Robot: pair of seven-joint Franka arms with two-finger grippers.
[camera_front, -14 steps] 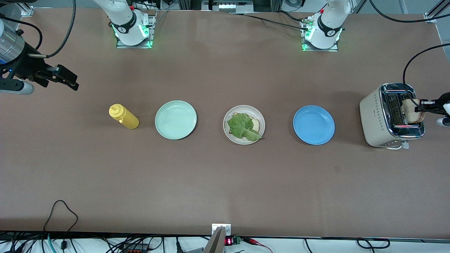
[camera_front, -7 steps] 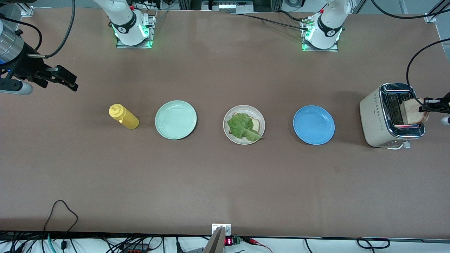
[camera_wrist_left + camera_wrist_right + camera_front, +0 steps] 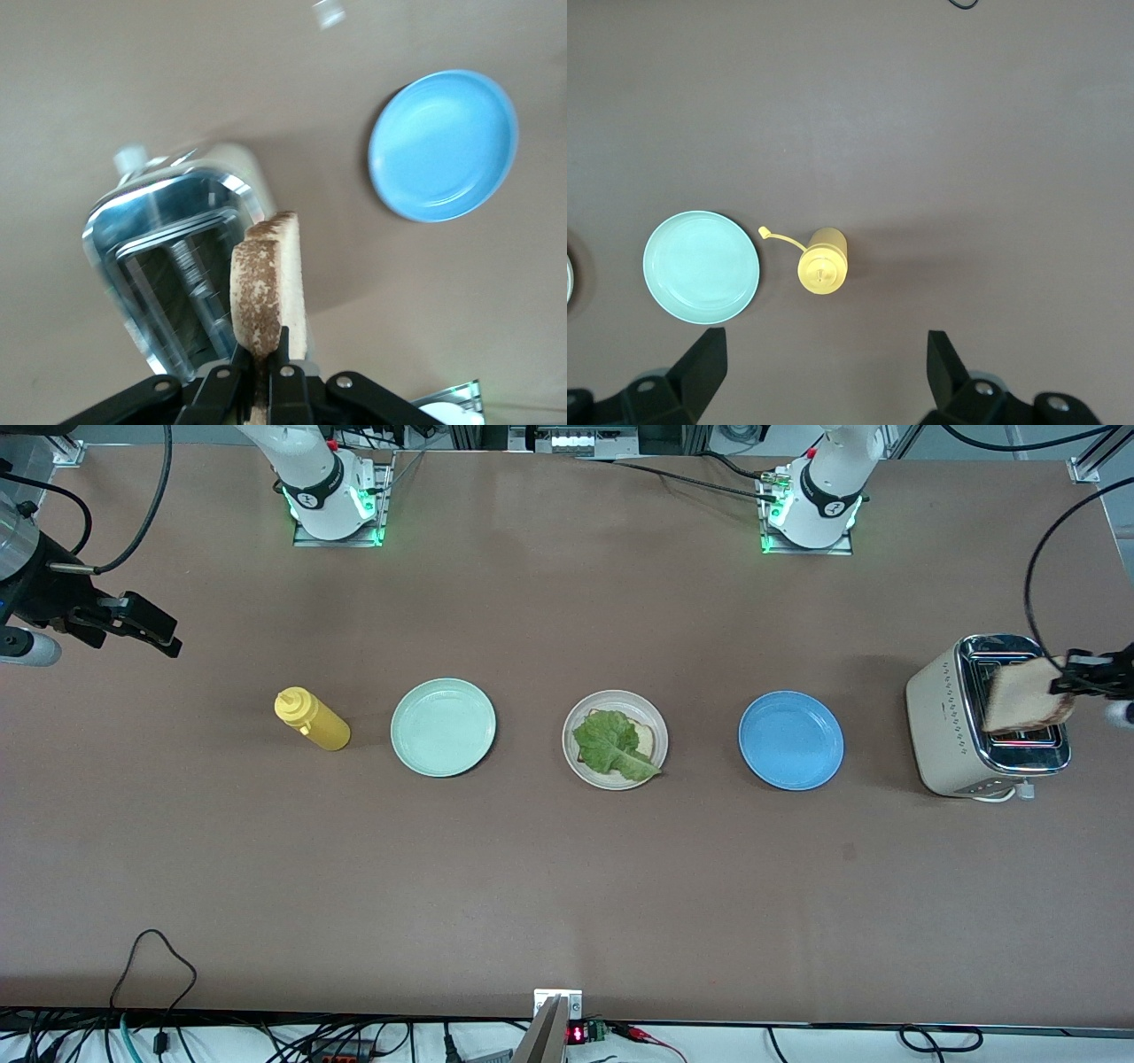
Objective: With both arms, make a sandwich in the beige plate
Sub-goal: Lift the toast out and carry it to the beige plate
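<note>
Change since a second ago: the slice of bread (image 3: 1023, 701) sits higher above the toaster (image 3: 952, 726), tilted and clear of the slot it was part-way inside; the right end effector (image 3: 146, 631) has drifted slightly toward the right arm's end of the tabletop (image 3: 567, 895).

Item 1. Left end effector (image 3: 1067, 683): over the toaster at the left arm's end of the tabletop, fingers (image 3: 285, 376) clamped on one crust edge of the slice of bread (image 3: 268, 283), which hangs above the toaster's open slots (image 3: 173, 283).

Item 2. Right end effector (image 3: 824, 372): held up in the air with its fingers spread wide and nothing between them (this arm waits), above bare tabletop and the yellow squeeze bottle (image 3: 821, 264).

Item 3. Beige plate (image 3: 583, 713): mid-tabletop, between the pale green plate (image 3: 443, 727) and the blue plate (image 3: 790, 740). It carries one bread slice (image 3: 648, 738), mostly covered by a crinkled lettuce leaf (image 3: 611, 748) whose tip reaches over the rim nearest the front camera.

Item 4. Yellow squeeze bottle (image 3: 312, 720): upright, just beside the pale green plate, toward the right arm's end.

Item 5. Toaster: beige body, chrome top, well apart from the blue plate toward the left arm's end.
</note>
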